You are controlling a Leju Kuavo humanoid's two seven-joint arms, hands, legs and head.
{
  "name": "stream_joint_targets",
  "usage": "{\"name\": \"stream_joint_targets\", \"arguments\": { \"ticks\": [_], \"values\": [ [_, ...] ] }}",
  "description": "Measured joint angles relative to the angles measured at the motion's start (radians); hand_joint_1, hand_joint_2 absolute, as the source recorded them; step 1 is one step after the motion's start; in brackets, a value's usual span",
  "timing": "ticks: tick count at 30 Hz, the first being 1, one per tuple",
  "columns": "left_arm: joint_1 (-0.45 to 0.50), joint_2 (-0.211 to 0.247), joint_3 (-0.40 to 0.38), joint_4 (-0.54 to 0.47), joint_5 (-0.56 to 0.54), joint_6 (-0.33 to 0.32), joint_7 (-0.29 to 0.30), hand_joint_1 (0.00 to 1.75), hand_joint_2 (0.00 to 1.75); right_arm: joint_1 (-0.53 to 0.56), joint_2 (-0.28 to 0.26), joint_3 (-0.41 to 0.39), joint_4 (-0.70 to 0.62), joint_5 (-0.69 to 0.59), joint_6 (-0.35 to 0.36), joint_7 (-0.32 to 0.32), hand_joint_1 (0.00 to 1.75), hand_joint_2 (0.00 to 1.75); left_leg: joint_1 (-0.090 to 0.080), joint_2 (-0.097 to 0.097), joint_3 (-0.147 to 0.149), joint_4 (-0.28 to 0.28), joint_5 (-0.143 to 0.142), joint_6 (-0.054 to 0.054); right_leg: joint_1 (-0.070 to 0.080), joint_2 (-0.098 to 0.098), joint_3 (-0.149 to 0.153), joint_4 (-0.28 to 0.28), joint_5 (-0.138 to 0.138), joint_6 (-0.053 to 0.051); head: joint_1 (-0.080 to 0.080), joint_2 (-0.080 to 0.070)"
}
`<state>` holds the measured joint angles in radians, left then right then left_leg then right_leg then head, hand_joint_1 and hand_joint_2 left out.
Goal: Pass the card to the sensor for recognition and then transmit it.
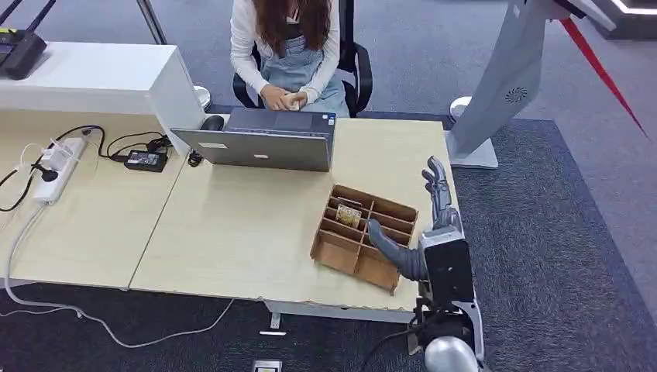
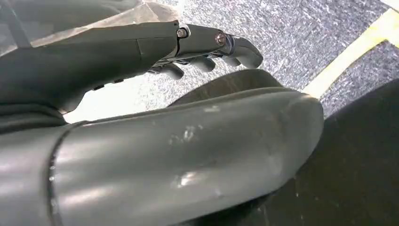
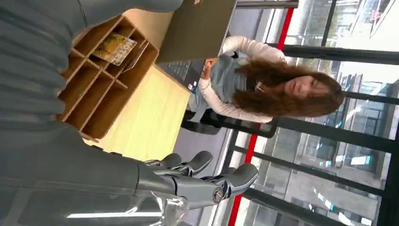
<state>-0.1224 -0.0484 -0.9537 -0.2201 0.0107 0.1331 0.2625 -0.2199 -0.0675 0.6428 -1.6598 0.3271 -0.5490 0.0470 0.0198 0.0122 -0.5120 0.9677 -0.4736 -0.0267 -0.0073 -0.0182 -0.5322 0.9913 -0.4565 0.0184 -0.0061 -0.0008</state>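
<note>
I see grey carpet floor (image 1: 534, 217) — pale wood table (image 1: 232, 232) in front, white desk (image 1: 93, 77) beyond, black office chair (image 1: 358, 74). Tall glass windows (image 3: 329, 155) — daylight through.

the small yellowish card (image 1: 349, 215) in the wooden divided tray (image 1: 391, 211) is too tiny to read, and the seated person (image 1: 288, 46) is cropped at the top edge.

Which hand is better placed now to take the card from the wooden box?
Probably the right hand: it is open beside the compartment box that holds the card. The left hand hangs over carpet, holding nothing.
</note>
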Motion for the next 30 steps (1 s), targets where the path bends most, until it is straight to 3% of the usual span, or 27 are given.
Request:
{"name": "stream_joint_targets", "arguments": {
  "ticks": [2,5,6,7,18,23,30],
  "values": [
    [0.0,0.0,0.0,0.0,0.0,-0.006,-0.002,0.0,0.0,0.001,0.0,0.0,0.0,-0.106,0.035,-0.028,0.0,1.75,0.0,0.0,0.0,0.0,0.0,0.0,0.0,0.0,0.0,0.0,0.0,0.0,0.0,0.0],
    [0.0,0.0,0.0,0.0,-0.001,-0.008,-0.002,0.0,0.0,0.001,0.001,-0.006,0.007,-0.385,0.128,-0.095,0.0,1.75,0.0,0.0,0.0,0.0,0.0,0.0,0.0,0.0,0.0,0.0,0.0,0.0,0.0,0.0],
    [0.0,0.0,0.0,0.0,-0.002,-0.01,-0.003,0.0,0.0,0.001,0.002,-0.012,0.021,-0.613,0.199,-0.139,0.0,1.75,0.0,0.0,0.0,0.0,0.0,0.0,0.0,0.0,0.0,0.0,0.0,0.0,0.0,0.0],
    [0.0,0.0,0.0,0.0,-0.003,-0.01,-0.003,0.0,0.0,0.0,0.004,-0.015,0.033,-0.684,0.219,-0.156,0.0,1.75,0.0,0.0,0.0,0.0,0.0,0.0,0.0,0.0,0.0,0.0,0.0,0.0,0.0,0.0],
    [-0.001,0.001,0.0,0.0,-0.003,-0.01,-0.004,0.0,0.0,-0.001,0.012,-0.025,0.081,-0.723,0.225,-0.174,0.0,1.75,0.0,0.0,0.0,0.0,0.0,0.0,0.0,0.0,0.0,0.0,0.0,0.0,0.0,0.0],
    [-0.001,0.001,0.0,0.0,-0.003,-0.015,-0.006,0.0,0.0,-0.009,0.021,-0.026,0.111,-1.057,0.322,-0.212,0.0,1.75,0.0,0.0,0.0,0.0,0.0,0.0,0.0,0.0,0.0,0.0,0.0,0.0,0.0,0.0],
    [-0.002,0.003,0.0,0.0,-0.01,-0.026,-0.006,0.0,0.0,-0.022,0.029,-0.023,0.168,-1.363,0.432,-0.261,0.0,1.75,0.0,-0.001,0.0,0.0,0.0,0.0,0.0,0.0,0.0,0.0,0.0,0.0,0.0,0.0]
  ]
}}
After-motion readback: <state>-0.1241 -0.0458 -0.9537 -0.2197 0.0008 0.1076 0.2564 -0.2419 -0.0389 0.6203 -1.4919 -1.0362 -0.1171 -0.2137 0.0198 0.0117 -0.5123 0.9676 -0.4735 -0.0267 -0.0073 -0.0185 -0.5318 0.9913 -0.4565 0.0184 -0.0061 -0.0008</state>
